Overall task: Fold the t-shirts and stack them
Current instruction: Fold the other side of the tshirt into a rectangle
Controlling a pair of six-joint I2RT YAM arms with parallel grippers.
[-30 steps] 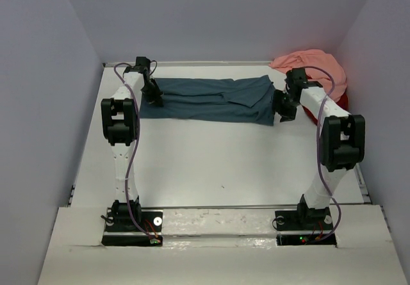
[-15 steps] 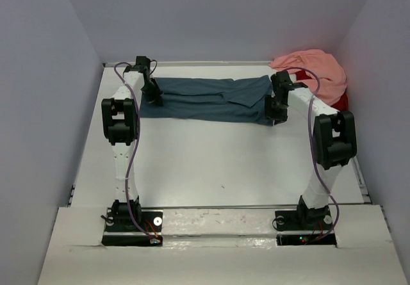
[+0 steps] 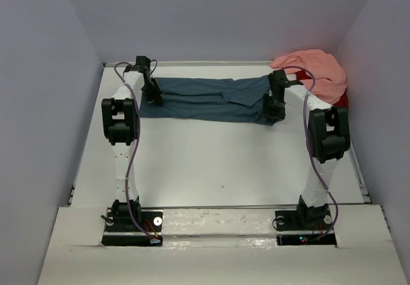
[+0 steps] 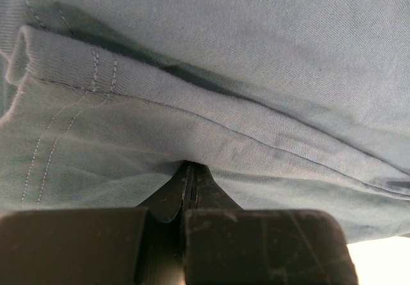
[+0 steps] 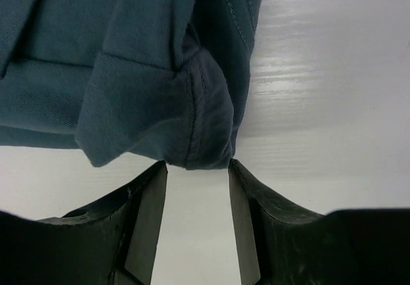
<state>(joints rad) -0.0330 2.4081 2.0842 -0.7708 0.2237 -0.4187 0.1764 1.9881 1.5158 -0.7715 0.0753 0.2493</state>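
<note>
left gripper (image 4: 188,173) clamps the teal t-shirt (image 3: 211,99); right gripper (image 5: 197,170) stands open at its folded corner.

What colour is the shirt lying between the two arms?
The shirt is dark teal-blue, clearest in the top external view.

A white table (image 3: 211,163) fills the middle. Pale grey walls (image 3: 224,16) stand left, far and right of it.
</note>
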